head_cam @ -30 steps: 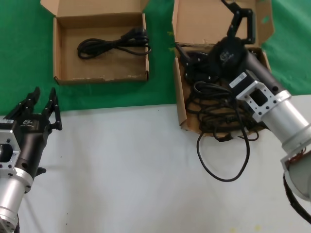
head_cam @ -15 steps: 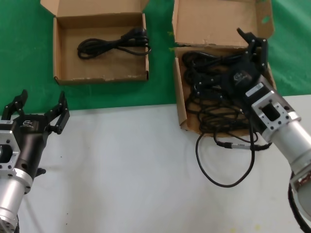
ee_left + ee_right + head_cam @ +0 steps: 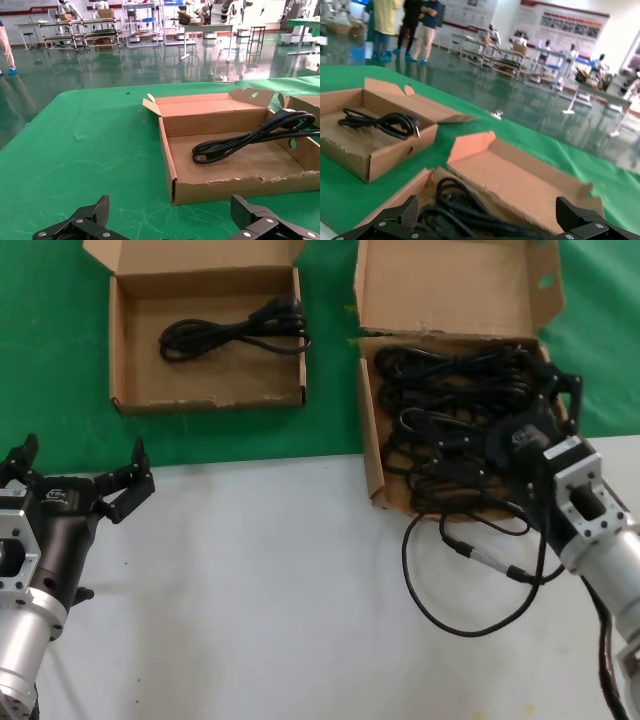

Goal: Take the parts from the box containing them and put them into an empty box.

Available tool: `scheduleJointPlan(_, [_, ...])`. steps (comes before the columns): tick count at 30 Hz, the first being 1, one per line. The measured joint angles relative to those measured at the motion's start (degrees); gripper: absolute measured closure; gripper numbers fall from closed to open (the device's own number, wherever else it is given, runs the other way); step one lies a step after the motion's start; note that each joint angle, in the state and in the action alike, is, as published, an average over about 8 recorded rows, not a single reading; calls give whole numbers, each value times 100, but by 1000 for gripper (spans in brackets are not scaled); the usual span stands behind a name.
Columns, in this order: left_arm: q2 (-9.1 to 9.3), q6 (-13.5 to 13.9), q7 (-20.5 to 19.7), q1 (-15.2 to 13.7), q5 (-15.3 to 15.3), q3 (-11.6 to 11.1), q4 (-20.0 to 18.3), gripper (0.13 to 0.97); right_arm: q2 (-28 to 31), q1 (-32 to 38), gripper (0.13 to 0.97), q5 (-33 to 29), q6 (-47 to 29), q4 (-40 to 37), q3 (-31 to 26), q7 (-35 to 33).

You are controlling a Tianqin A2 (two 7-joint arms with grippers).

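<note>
The deep box (image 3: 368,440) at the back right holds a tangled pile of black power cords (image 3: 450,410). My right gripper (image 3: 558,390) is open and empty, low over the box's right side; in the right wrist view (image 3: 487,212) the cords (image 3: 465,210) lie between and beyond its fingers. The shallow box (image 3: 115,360) at the back left holds one coiled cord (image 3: 235,330), which also shows in the left wrist view (image 3: 240,142). My left gripper (image 3: 82,455) is open wide and empty, in front of the shallow box (image 3: 172,160) at the green cloth's near edge.
A thin black cable with a silver connector (image 3: 480,552) hangs in a loop from my right arm over the white table (image 3: 250,590). The deep box's tall lid flap (image 3: 450,285) stands behind the cords. Green cloth (image 3: 330,360) separates the two boxes.
My right gripper has drawn back from the far end of the deep box to its right side, empty. The left gripper's fingers have spread wider. The thin cable loop has shifted slightly over the table.
</note>
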Motion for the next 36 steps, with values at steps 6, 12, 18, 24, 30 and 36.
scheduleJointPlan(6, [-2, -7, -8, 8, 1, 1, -5, 266, 112, -279, 129, -106, 351, 210, -61, 628])
scheduleJointPlan(12, [-4, -13, -15, 16, 2, 1, -9, 181, 225, -559, 129, -213, 707, 421, -122, 1264])
scheduleJointPlan(18, [-6, -20, -22, 25, 2, 2, -14, 151, 335, -835, 129, -318, 1056, 627, -182, 1889])
scheduleJointPlan(24, [-8, -27, -30, 33, 3, 3, -18, 133, 447, -1112, 129, -423, 1403, 835, -243, 2510])
scheduleJointPlan(30, [-10, -32, -36, 40, 4, 3, -22, 132, 543, -1352, 129, -517, 1714, 1017, -296, 3069])
scheduleJointPlan(36, [-11, -34, -39, 42, 4, 4, -23, 132, 570, -1419, 129, -542, 1800, 1067, -311, 3222])
